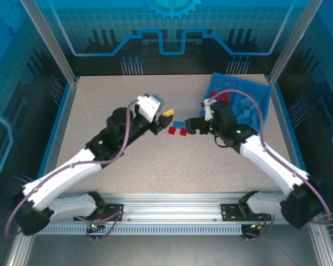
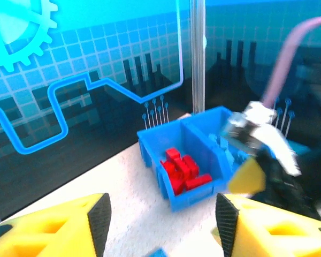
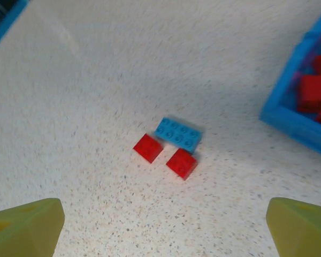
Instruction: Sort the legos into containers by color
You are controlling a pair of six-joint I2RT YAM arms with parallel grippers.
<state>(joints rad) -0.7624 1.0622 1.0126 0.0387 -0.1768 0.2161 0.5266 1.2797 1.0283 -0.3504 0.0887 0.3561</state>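
Three loose legos cluster on the speckled table (image 1: 100, 111): one studded light blue brick (image 3: 178, 134) and two glossy red bricks (image 3: 148, 148), between the left end effector (image 1: 165, 114) and the right end effector (image 1: 194, 126), both released and empty. Far right is a translucent blue rectangular tray (image 1: 238, 79) with red pieces (image 2: 184, 171) in its left compartment and blue pieces (image 1: 247, 111) in its right.

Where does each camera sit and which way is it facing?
Top external: above, behind the arms, looking down on the table; both arms and bases show.
Left wrist: faces across to the tray; its own yellow fingers show low.
Right wrist: looks down at three loose bricks; fingertips in the bottom corners.
Shared: top and right wrist both show those loose bricks beside the tray.
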